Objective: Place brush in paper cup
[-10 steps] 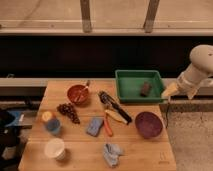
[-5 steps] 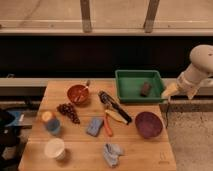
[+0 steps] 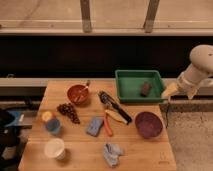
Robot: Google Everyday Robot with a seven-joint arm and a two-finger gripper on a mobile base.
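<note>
Camera view, and we take our bearings from the green tray (image 3: 139, 86) at the back of the wooden surface (image 3: 150, 152). We find the end effector (image 3: 168, 93) just off the tray's right-hand edge, level with its front corner, hanging from the white arm (image 3: 200, 62) that comes in from the right. Its fingers are spread wide and we see nothing between them; it touches none of the things laid out.

Inside the tray, towards its right side, sits one small dark brown block (image 3: 146, 88). Now the brush (image 3: 116, 108): it lies flat on the surface, bristle head just left of the tray's front left corner, black handle running diagonally forward and rightward in front of that corner. A yellow piece (image 3: 116, 116) lies right against the handle, on the side away from the tray, and an orange-handled tool (image 3: 107, 127) lies just beyond that, beside a blue sponge (image 3: 94, 126).

Straight in front of the tray's right half we have a purple bowl (image 3: 148, 124). Left of the tray stands a red bowl (image 3: 78, 94).

And the paper cup (image 3: 54, 148)? Far from the tray, at the surface's opposite front corner, upright, mouth up, well apart from the brush. A blue cup (image 3: 50, 122) stands just tray-ward of it
</note>
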